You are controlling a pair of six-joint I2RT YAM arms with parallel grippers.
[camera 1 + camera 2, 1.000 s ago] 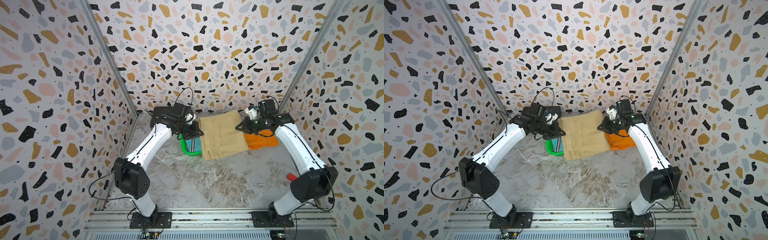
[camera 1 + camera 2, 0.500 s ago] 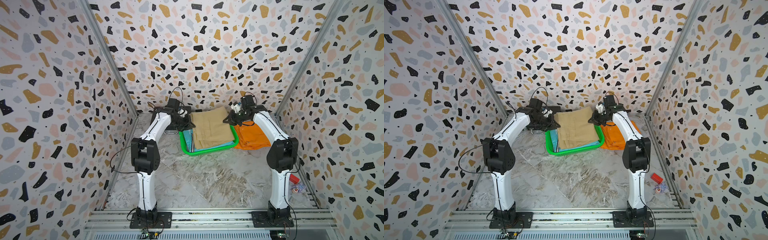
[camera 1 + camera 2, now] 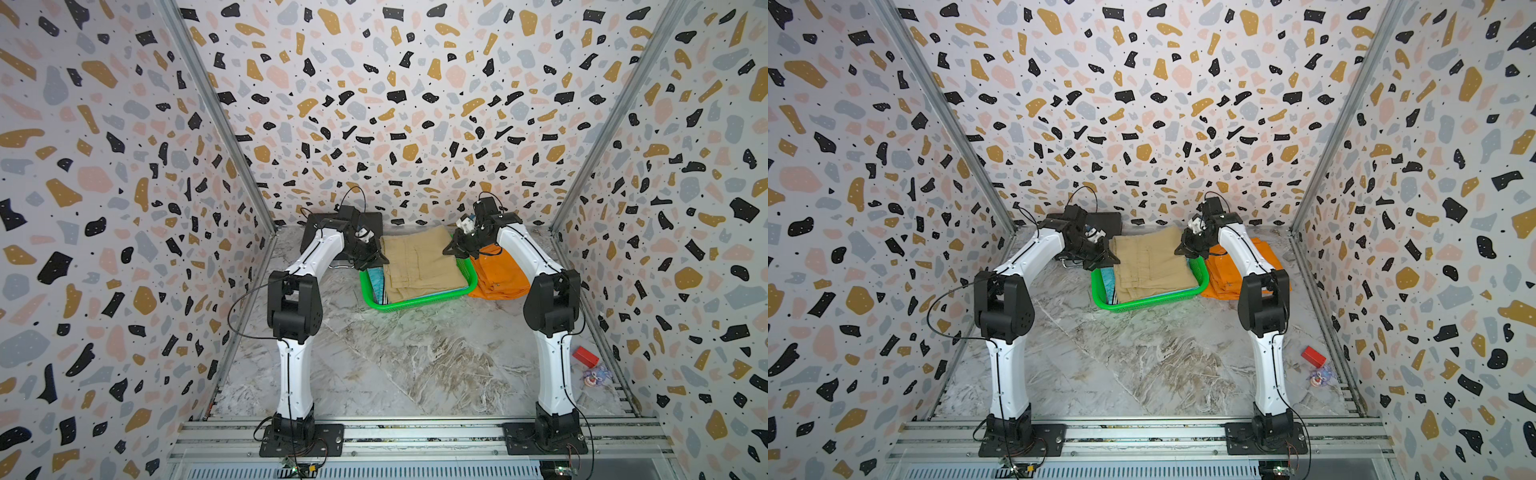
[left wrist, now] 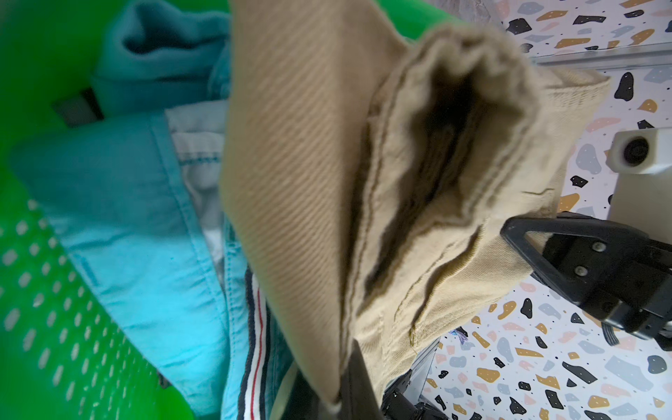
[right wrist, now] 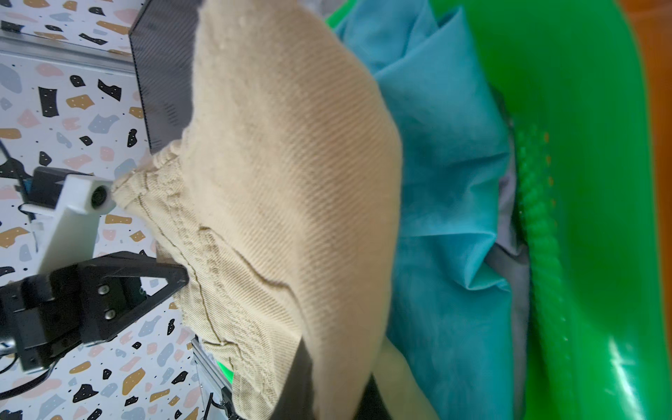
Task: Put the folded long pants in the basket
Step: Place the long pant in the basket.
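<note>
The khaki long pants (image 3: 419, 262) hang between both grippers over the green basket (image 3: 415, 300), near end resting inside, as both top views show. My left gripper (image 3: 376, 259) is shut on the far left corner, and my right gripper (image 3: 451, 249) is shut on the far right corner. Under the khaki pants (image 4: 309, 163) lie teal pants (image 4: 127, 218) and a pair with striped trim (image 4: 256, 345). The right wrist view shows the khaki cloth (image 5: 291, 182) above the teal pants (image 5: 436, 182) and the basket wall (image 5: 600, 218). Orange pants (image 3: 498, 276) lie on the table beside the basket's right side.
A flat black case (image 3: 372, 219) lies against the back wall behind the left arm. A red block (image 3: 585, 356) and a small toy (image 3: 596, 376) sit by the right wall. Patterned walls close in the marbled table on three sides.
Both arms have come down and reached toward the back wall with the khaki pants. The pants now sit over the basket, near end inside it, instead of held high.
</note>
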